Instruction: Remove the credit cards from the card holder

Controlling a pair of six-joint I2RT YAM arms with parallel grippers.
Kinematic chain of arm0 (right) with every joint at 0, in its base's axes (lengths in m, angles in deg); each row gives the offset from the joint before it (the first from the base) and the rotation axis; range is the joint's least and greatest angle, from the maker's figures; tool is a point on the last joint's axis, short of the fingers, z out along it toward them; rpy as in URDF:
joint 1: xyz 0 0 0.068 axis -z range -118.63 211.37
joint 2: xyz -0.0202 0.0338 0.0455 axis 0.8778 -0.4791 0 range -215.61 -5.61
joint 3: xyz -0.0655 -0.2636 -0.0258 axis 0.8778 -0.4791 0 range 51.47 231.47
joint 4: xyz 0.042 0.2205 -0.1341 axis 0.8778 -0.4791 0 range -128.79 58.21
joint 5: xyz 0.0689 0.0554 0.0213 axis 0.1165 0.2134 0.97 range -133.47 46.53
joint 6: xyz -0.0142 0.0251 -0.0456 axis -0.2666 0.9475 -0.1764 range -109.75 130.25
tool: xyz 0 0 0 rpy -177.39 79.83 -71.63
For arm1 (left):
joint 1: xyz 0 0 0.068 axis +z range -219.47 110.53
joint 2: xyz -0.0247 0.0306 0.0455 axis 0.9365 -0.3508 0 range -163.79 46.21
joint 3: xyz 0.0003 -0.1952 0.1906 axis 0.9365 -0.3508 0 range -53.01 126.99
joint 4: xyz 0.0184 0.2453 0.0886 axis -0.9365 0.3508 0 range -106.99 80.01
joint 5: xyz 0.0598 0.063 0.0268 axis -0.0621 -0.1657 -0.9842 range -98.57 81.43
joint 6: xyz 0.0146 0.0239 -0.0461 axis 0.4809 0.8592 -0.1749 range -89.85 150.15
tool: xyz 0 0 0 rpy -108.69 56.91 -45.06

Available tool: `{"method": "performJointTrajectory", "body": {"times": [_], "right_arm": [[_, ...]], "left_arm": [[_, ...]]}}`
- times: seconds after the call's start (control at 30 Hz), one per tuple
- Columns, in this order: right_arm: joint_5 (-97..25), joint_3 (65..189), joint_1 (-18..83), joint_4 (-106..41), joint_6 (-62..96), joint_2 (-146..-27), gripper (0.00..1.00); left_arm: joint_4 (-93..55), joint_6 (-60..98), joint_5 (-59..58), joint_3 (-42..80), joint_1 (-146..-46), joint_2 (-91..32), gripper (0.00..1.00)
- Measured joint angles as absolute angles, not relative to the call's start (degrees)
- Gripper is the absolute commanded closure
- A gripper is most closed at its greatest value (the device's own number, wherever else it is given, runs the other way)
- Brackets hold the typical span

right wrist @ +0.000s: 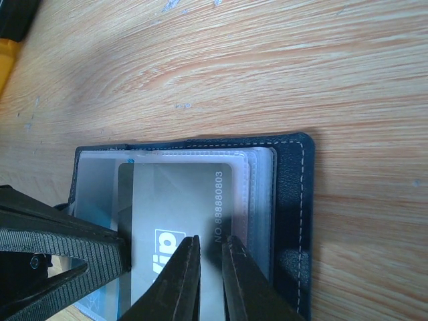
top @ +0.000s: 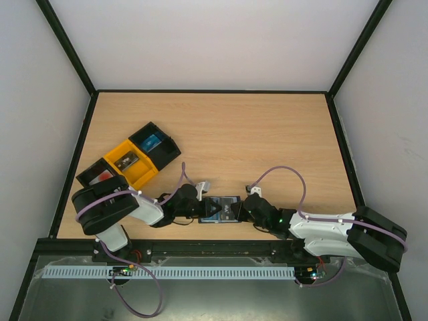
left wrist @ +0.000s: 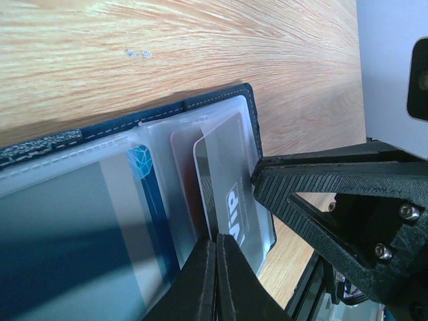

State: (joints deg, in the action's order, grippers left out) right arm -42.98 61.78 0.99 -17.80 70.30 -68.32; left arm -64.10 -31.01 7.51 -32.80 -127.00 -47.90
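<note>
The dark navy card holder (top: 231, 200) (left wrist: 214, 99) (right wrist: 291, 200) lies open on the table between both grippers, its clear sleeves showing. A grey credit card (left wrist: 234, 174) (right wrist: 174, 194) marked "VIP" sticks partly out of a sleeve. My left gripper (top: 202, 212) (left wrist: 217, 244) is shut, pinching that card's near edge. A blue card (left wrist: 144, 180) sits in a sleeve beside it. My right gripper (top: 242, 206) (right wrist: 210, 242) points down onto the holder, its jaws a narrow gap apart with nothing between them, tips resting over the grey card.
Three small open trays stand in a row at the left: black with a blue card (top: 152, 142), yellow (top: 127, 162), black with a red card (top: 101, 176). Black rails border the table edges (top: 83, 140). Bare wood stretches behind the holder.
</note>
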Motion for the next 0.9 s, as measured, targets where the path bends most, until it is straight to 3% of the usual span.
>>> {"method": "performJointTrajectory", "body": {"times": [0.57, 0.9], "right_arm": [[-43.0, 61.8, 1.0, -17.8, 70.3, -68.3, 0.87], [-43.0, 62.1, 1.0, -19.0, 70.0, -67.9, 0.86]], "left_arm": [[-59.0, -28.2, 5.7, -35.1, -127.0, -40.3, 0.97], [-50.4, -25.8, 3.0, -38.8, -125.4, -27.5, 0.97]]}}
